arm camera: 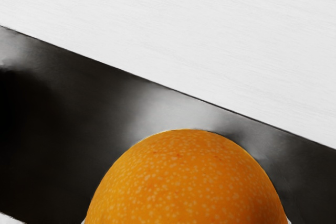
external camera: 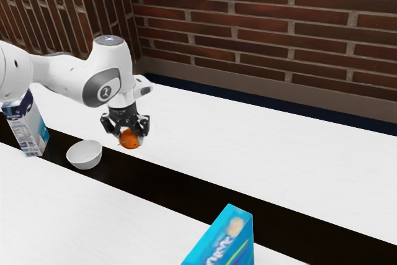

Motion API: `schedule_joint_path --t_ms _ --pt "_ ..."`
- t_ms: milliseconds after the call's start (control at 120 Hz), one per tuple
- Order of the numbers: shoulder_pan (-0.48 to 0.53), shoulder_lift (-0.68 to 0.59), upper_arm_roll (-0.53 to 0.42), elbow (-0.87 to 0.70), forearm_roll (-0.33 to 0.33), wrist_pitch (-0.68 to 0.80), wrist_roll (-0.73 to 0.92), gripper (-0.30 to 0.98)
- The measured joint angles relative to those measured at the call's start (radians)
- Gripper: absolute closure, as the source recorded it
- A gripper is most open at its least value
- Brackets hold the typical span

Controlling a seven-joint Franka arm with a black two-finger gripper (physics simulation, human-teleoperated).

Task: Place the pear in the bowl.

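Nearest to us, on the near side of the bowl (external camera: pixel 85 161) and well over to the exterior view's right, stands a bright blue box (external camera: pixel 214 247), pale lettering slanting across its face and a round picture near the top; I can't make out a brand for certain. To the bowl itself, then: small, white and upright on the dark band (external camera: pixel 186 193) of the worktop (external camera: pixel 279 153), and no fruit in it yet! Just beside it, at the exterior view's left, a blue-and-white carton (external camera: pixel 26 130) carries print too small to read. And here's the action, beyond the bowl and a little to the exterior view's right: the claw (external camera: pixel 129 133) has its two fingers closed about a round, speckled orange fruit (external camera: pixel 129 140). The call was for a pear, but this looks far more like an orange. The arm (external camera: pixel 65 77) wears a round dark badge, its mark beyond my reading. So the grasp looks made, the fruit seemingly held above the worktop, roughly half the job, I'd say; left to do are the carry across to the bowl, the lowering and the release. Behind it all, farther off than the bowl, runs the brick wall (external camera: pixel 260 23).
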Motion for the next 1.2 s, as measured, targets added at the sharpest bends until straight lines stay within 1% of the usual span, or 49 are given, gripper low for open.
schedule_joint_path --t_ms 217,367,633,850,1075,1200 --pt "0.130 -0.021 0.014 -0.031 -0.002 -0.028 0.018 0.49" --pt "0.181 -0.013 0.018 -0.021 -0.001 -0.031 0.029 0.48" --pt "0.252 0.057 0.029 0.047 0.004 -0.027 0.043 0.47" --pt "0.271 0.109 0.029 0.065 0.002 -0.027 0.053 0.45" --pt "0.269 0.113 0.029 0.064 -0.028 -0.026 0.075 0.22" --pt "0.264 0.108 0.029 0.065 -0.036 -0.026 0.087 0.13"
